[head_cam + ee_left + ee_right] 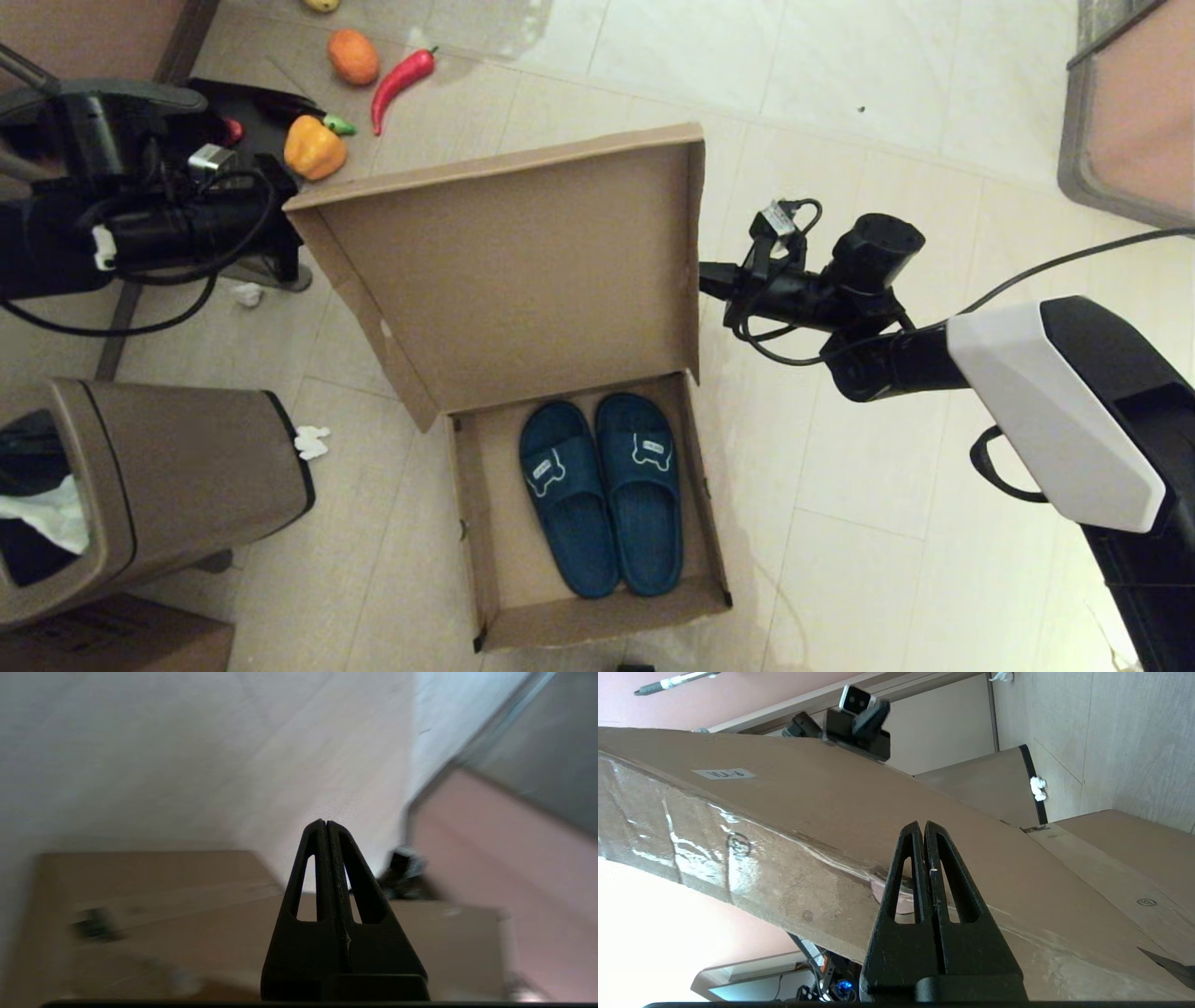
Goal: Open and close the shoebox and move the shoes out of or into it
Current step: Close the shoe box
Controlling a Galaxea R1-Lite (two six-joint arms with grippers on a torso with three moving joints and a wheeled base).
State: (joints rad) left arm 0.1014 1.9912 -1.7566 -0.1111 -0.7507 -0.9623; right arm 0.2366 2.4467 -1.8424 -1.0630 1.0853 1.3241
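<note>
Pressed together with nothing between its fingers, the right gripper (924,826) is held just beside the right edge of the raised lid of the shoebox (523,271), whose outer face with a small white sticker (722,773) is seen beyond the fingertips. Inside the open tray, toward its right side, the teal shoes (602,490) are laid side by side, touching. At the far left, the left gripper (325,825) is likewise closed and empty, with a yellow bell pepper (315,147), a red chili (401,79) and a brown trash bin (159,485) seen on the floor on that side.
</note>
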